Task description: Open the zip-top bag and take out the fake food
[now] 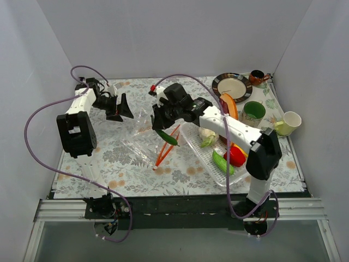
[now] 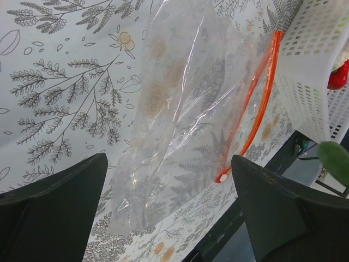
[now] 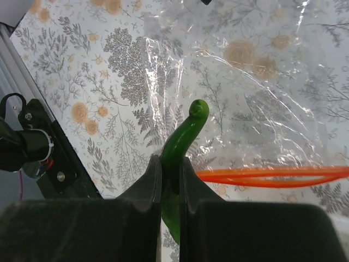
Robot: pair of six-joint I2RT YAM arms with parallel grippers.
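**Toy Chili Out of the Bag, Held Above the Table**

The right gripper [image 3: 169, 180] is clamped narrow on a dark green plastic toy chili [image 3: 182, 136], whose curved tip pokes out beyond the fingertips. It hangs above the clear, crinkly zip-top bag [image 1: 143, 143], which lies on the leaf-printed tablecloth [image 1: 109, 164] between the two arms. The bag's orange-red zip strip [image 2: 256, 103] gapes in a long loop on the side nearest the white perforated plastic tray [image 2: 311, 71], and nothing can be seen inside the plastic. The left gripper [image 2: 169, 218] hovers near the bag's left side with its jaws spread wide, holding nothing. In the tray sit a pale green-white cabbage [image 1: 207, 135], a red pepper [image 1: 235, 155] and a green cucumber [image 1: 222, 162], with an orange piece [image 1: 229, 105] by its far end. By the look of it the opening is done and the emptying nearly so: what seems left is to set the chili down with the rest of the fake food
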